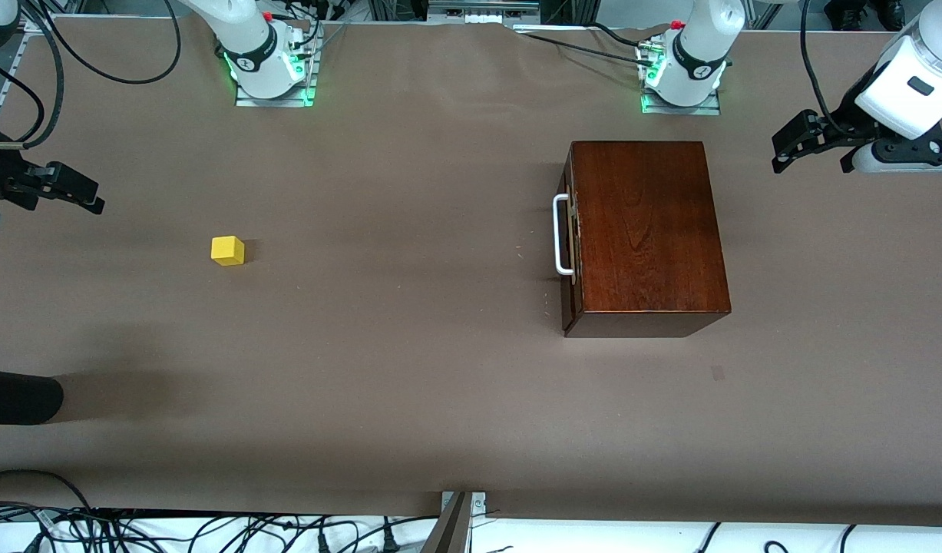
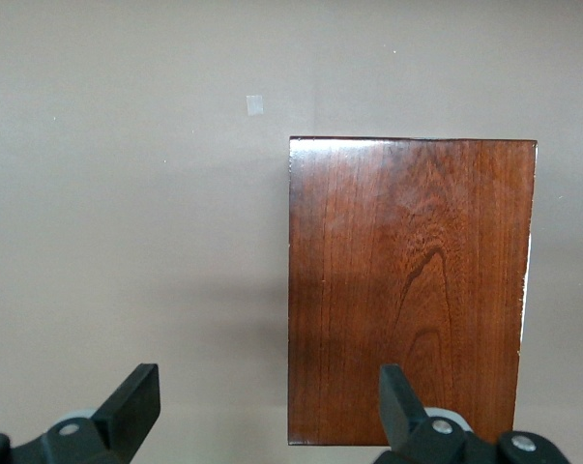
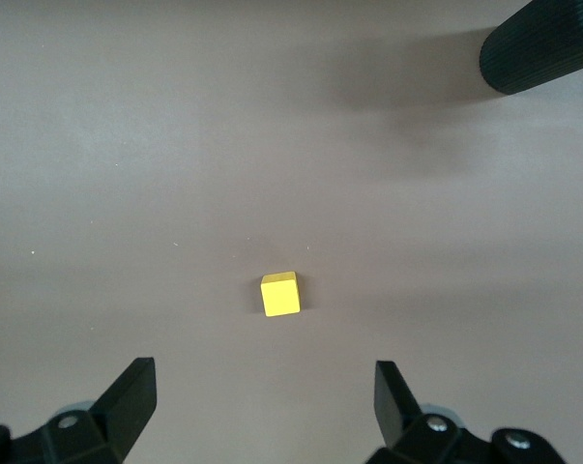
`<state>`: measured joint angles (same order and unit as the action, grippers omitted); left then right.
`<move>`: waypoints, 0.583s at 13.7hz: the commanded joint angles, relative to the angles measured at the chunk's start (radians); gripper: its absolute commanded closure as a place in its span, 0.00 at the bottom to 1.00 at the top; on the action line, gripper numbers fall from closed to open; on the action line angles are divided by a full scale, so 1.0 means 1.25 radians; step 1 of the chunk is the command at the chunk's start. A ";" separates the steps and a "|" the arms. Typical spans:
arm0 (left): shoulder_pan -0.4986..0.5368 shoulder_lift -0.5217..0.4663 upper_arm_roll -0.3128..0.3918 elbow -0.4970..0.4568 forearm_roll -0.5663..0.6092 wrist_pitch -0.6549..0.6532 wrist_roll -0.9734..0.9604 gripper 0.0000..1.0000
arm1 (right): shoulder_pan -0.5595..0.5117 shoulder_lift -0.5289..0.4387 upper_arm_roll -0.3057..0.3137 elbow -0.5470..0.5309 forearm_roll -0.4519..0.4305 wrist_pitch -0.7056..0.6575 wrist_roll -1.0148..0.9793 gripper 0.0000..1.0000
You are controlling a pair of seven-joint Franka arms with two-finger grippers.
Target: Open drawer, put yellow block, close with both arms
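Standing by the table, I judge that nothing of the task has begun: the drawer (image 1: pixel 569 234) sits fully shut in its dark wooden box (image 1: pixel 643 230), only its reddish front and the white bar handle (image 1: pixel 560 234) showing, so what it holds, if anything, is hidden.

The box rests toward the left arm's end of the table. The yellow block (image 1: pixel 228 250) lies alone on the brown table (image 1: pixel 409 369), well apart from the box, toward the right arm's end.

The left gripper (image 1: pixel 797 144) hangs in the air over bare table beside the box, fingers spread wide with nothing between them. The right gripper (image 1: pixel 71 188) hovers over the table's edge at its own end, not far from the block, also spread and empty.

Opening comes first, I reckon. That calls for a gripper to come down to the handle, which faces the middle of the table, close around the bar and pull straight out. The block looks an easy pinch afterwards, being much narrower than the open fingers allow.
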<state>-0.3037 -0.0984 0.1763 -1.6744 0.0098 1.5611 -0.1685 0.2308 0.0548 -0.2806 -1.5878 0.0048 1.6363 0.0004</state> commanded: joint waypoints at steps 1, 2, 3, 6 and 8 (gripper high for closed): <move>-0.006 -0.002 0.003 0.014 -0.004 -0.008 0.016 0.00 | -0.006 -0.007 0.004 0.009 0.004 -0.013 -0.003 0.00; -0.005 -0.002 0.003 0.014 -0.004 -0.008 0.017 0.00 | -0.006 -0.007 0.004 0.009 0.004 -0.013 -0.003 0.00; -0.005 -0.002 0.003 0.014 -0.004 -0.008 0.018 0.00 | -0.006 -0.007 0.004 0.009 0.004 -0.014 -0.003 0.00; -0.005 -0.002 0.003 0.014 -0.004 -0.008 0.017 0.00 | -0.006 -0.007 0.005 0.007 0.004 -0.016 -0.004 0.00; -0.004 0.005 0.003 0.014 -0.004 -0.007 0.019 0.00 | -0.006 -0.006 0.005 0.005 0.004 -0.016 -0.004 0.00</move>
<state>-0.3037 -0.0984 0.1759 -1.6744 0.0098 1.5611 -0.1684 0.2309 0.0548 -0.2805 -1.5878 0.0049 1.6358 -0.0001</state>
